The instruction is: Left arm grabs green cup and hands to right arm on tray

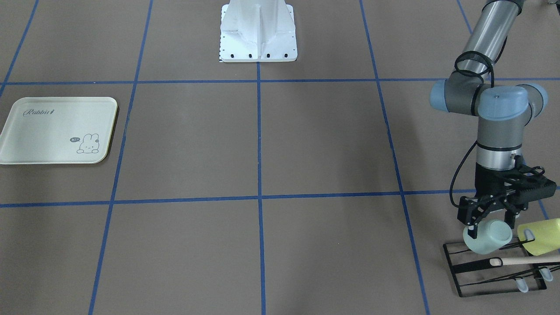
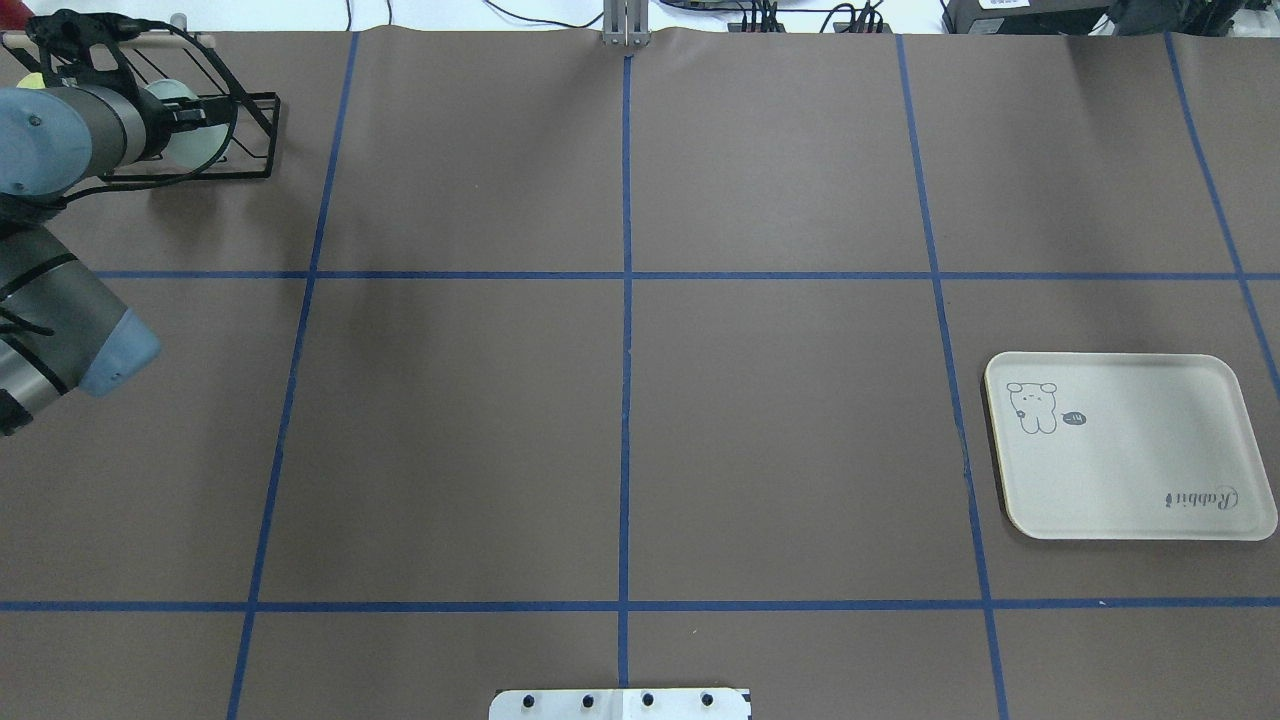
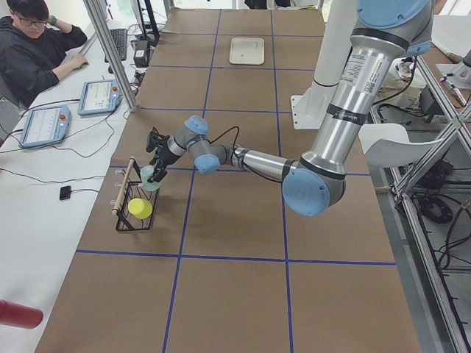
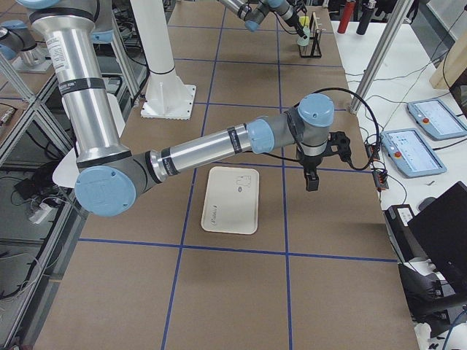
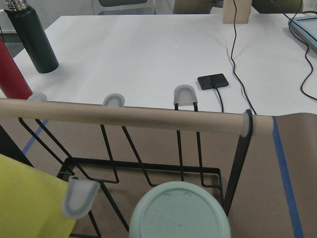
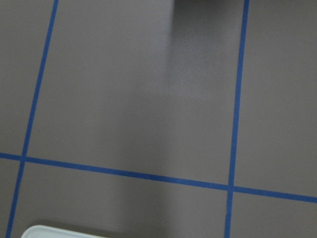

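The green cup (image 1: 487, 237) sits tilted at the black wire rack (image 1: 477, 273), at the table's far left corner. My left gripper (image 1: 490, 222) reaches down over it, with one finger against each side, still open. The left wrist view shows the cup's round base (image 5: 181, 212) close up. The cream tray (image 1: 52, 127) lies flat on the other side of the table (image 2: 1130, 460). My right gripper (image 4: 311, 181) hangs beside the tray (image 4: 232, 200); it shows only in the exterior right view, so I cannot tell its state.
A yellow-green cup (image 1: 542, 236) hangs in the same rack right beside the green one. A wooden rod (image 5: 133, 116) runs across the rack's top. The white robot base (image 1: 258, 33) stands at the table's middle edge. An operator (image 3: 33, 44) sits beyond the rack.
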Controlling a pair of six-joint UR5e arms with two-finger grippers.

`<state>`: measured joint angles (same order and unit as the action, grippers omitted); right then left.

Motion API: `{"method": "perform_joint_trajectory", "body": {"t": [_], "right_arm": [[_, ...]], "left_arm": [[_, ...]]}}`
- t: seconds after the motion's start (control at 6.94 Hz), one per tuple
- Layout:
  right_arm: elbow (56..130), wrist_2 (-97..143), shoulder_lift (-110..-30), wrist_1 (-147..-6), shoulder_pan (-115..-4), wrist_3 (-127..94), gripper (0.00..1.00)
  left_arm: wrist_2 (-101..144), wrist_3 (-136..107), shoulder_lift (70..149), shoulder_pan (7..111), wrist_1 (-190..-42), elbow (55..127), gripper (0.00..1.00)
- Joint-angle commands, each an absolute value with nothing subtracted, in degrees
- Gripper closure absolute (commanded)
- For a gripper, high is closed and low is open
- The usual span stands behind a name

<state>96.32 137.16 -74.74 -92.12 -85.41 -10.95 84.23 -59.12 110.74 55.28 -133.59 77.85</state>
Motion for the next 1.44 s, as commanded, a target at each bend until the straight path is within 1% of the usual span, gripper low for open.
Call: {"method": "perform_joint_trajectory", "body": {"t": [0.0, 0.14, 0.29, 0.58, 0.86, 1.01, 1.3], "right_arm": [[96.1, 137.3, -72.1, -92.1, -84.0, -14.4, 0.01], [96.2, 137.3, -71.4, -92.0, -83.5, -14.7, 0.01], [95.5, 137.2, -71.2, -88.3, -83.0, -15.2, 0.01], [94.3, 137.2, -71.3, -78.7, -82.7, -24.1, 0.01], [94.3, 136.9, -71.4, -73.2, -82.4, -29.1, 0.01], [94.4, 136.8, -71.2, -72.8, -82.4, -30.0, 0.01], [94.6, 136.8, -71.1, -72.8, -82.4, -31.0, 0.01]], "left_arm": [[83.9, -59.1, 110.9, 55.3, -133.7, 77.3, 0.0], [83.9, -59.1, 110.9, 55.3, -133.7, 77.3, 0.0], [83.9, -59.1, 110.8, 55.3, -133.7, 77.3, 0.0], [83.9, -59.1, 110.7, 55.3, -133.7, 77.3, 0.0], [83.9, -59.1, 110.7, 55.3, -133.7, 77.2, 0.02], [83.9, -59.1, 110.9, 55.3, -133.7, 76.7, 0.05], [83.9, -59.1, 111.0, 55.3, -133.7, 76.5, 0.05]]}}
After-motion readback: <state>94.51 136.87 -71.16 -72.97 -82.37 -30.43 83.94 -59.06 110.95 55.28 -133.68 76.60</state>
